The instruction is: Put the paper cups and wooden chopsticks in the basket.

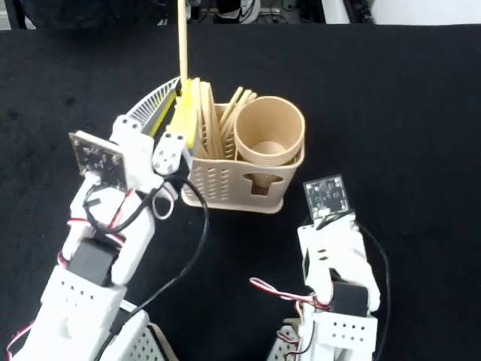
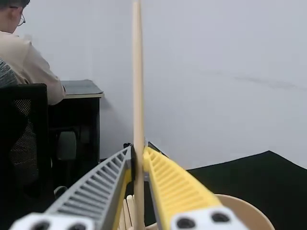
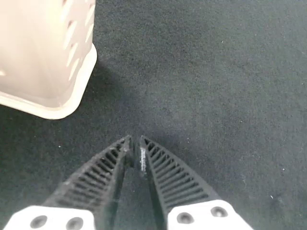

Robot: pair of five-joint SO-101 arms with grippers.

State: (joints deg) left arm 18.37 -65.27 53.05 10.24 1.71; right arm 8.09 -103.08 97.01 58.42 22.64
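High view, near edge: the left arm (image 1: 98,256) and right arm (image 1: 338,286), both white, stood side by side on the black table (image 1: 406,113); the left one leaned toward the left end of the basket (image 1: 225,184), the right one stopped short of its front wall.
Right hand (image 3: 134,149): clenched on nothing, its dark ribbed fingers (image 3: 172,179) set together with only a thin slit at the tips; it hung over the table just off one rounded lower corner of the basket, not touching it.
Basket: beige, slotted walls, upright on the table, just beyond both arms.
Paper cups (image 1: 269,131): a nested stack, mouth up, in the basket's right side; the rim stood above the basket wall.
Loose chopsticks (image 1: 214,124): a bundle standing on end and leaning, in the basket's left side, just beside the cups.
Left hand (image 1: 180,89): at the basket's left end, above the bundle; grey finger (image 2: 96,191) and yellow finger (image 2: 177,191) clamped on the held chopstick (image 2: 138,72).
Held chopstick: upright, pinched at the fingertips, most of its length above the hand; the lower part ran down between the fingers toward the bundle; where its foot ended could not be told.
Far table: the black surface ran on behind the basket.
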